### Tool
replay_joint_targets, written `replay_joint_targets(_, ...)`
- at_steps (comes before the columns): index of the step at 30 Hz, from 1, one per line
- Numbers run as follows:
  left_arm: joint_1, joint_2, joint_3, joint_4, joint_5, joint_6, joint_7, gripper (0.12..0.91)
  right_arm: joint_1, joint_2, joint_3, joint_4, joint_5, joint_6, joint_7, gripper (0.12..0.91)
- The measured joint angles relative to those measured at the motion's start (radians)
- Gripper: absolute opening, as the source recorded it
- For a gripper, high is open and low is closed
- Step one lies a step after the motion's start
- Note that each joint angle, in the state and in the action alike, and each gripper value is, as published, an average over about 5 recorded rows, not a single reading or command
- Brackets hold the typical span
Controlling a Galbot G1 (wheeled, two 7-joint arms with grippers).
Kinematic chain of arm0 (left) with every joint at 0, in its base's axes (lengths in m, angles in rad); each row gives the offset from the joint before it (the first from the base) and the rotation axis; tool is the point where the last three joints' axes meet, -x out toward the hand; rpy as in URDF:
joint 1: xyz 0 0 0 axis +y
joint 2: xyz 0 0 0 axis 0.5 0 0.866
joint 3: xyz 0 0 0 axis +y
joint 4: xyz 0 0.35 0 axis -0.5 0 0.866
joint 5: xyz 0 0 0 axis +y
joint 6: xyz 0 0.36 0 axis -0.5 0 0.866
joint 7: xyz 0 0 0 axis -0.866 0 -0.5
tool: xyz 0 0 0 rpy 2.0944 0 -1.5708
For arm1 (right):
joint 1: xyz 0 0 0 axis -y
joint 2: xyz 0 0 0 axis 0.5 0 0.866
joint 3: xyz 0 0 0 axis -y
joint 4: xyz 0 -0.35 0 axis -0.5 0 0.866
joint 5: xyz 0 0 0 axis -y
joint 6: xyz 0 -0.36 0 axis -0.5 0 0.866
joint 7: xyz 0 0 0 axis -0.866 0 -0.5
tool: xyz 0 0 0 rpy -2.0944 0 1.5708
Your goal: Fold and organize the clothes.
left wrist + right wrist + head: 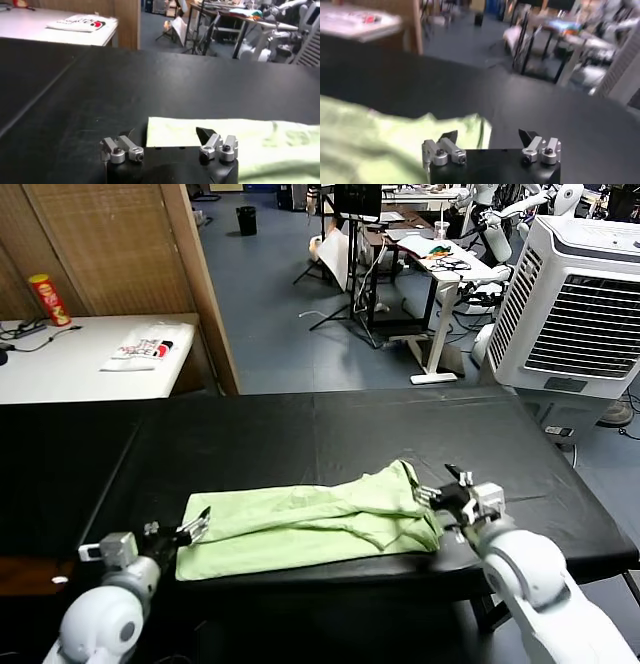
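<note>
Shirt: the pale green shirt [310, 522] lies folded into a long band across the near part of the black table [330, 429], stretching from the robot's left to its right (the plain side is up; no buttons or patch show).
Shirt shape: the left end is flat with a squared corner close to the table's near edge; the right end is bunched higher, with a rumpled fold rising to a peak.
Left gripper: the left gripper [195, 527] sits low at the left end of the shirt, its fingers spread apart and holding nothing; in the left wrist view [169, 140] the fingertips [206, 133] stand wide, with the shirt's corner [225, 140] lying flat on the table just in front of them, one dark tip overlapping its edge.
Right gripper: the right gripper [440, 496] is at the bunched right end of the shirt, fingers apart and empty; in the right wrist view [489, 137] the shirt's edge [385, 142] lies just ahead of the spread fingertips [449, 137] (whether they touch the cloth cannot be told).
Table: black, otherwise bare around the shirt.
Side desk: a white desk [70, 369] stands beyond the table on the left, bearing a white packet [145, 349] with red and black print and a red can [48, 299].
Background: a large white fan unit [575, 299] stands at far right.
</note>
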Motion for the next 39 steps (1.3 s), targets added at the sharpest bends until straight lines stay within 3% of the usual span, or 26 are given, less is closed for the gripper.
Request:
replay_joint_targets(7, -0.067, -0.015, 0.032, 0.092, -0.009, -0.006, 0.032, 0.798, 0.074, 0.055, -0.042, -0.127, -0.042, 0.006, -0.001, 0.783)
replay_joint_targets(11, -0.095, -0.023, 0.049, 0.126, -0.013, -0.009, 0.034, 0.780, 0.080, 0.072, -0.049, -0.154, -0.053, 0.006, -0.006, 0.696)
replay_joint_targets(14, -0.111, -0.024, 0.060, 0.144, -0.013, -0.010, 0.035, 0.687, 0.076, 0.078, -0.048, -0.161, -0.060, 0.006, -0.008, 0.575)
replay_joint_targets(18, -0.127, -0.026, 0.068, 0.163, -0.007, -0.011, 0.031, 0.465, 0.065, 0.086, -0.044, -0.162, -0.068, 0.018, 0.000, 0.349)
replay_joint_targets(21, -0.134, -0.031, 0.069, 0.176, -0.002, -0.018, 0.029, 0.298, 0.051, 0.097, -0.040, -0.163, -0.073, 0.045, 0.029, 0.208)
replay_joint_targets(24, -0.136, -0.039, 0.069, 0.182, 0.006, -0.034, 0.026, 0.170, 0.037, 0.110, -0.035, -0.163, -0.073, 0.073, 0.068, 0.143)
replay_joint_targets(28, -0.138, -0.056, 0.075, 0.187, 0.066, -0.064, 0.020, 0.142, 0.017, 0.127, -0.028, -0.162, -0.066, 0.090, 0.082, 0.131)
replay_joint_targets(31, -0.143, -0.067, 0.082, 0.189, 0.113, -0.075, 0.035, 0.136, 0.004, 0.131, -0.022, -0.155, -0.063, 0.091, 0.076, 0.161)
replay_joint_targets(35, -0.153, -0.075, 0.087, 0.190, 0.148, -0.075, 0.064, 0.148, -0.017, 0.125, -0.008, -0.132, -0.063, 0.095, 0.058, 0.309)
replay_joint_targets(37, -0.158, -0.074, 0.085, 0.190, 0.155, -0.077, 0.070, 0.202, -0.029, 0.117, 0.001, -0.113, -0.063, 0.097, 0.045, 0.409)
replay_joint_targets(39, -0.159, -0.069, 0.081, 0.190, 0.157, -0.080, 0.071, 0.307, -0.046, 0.108, 0.010, -0.088, -0.063, 0.097, 0.035, 0.526)
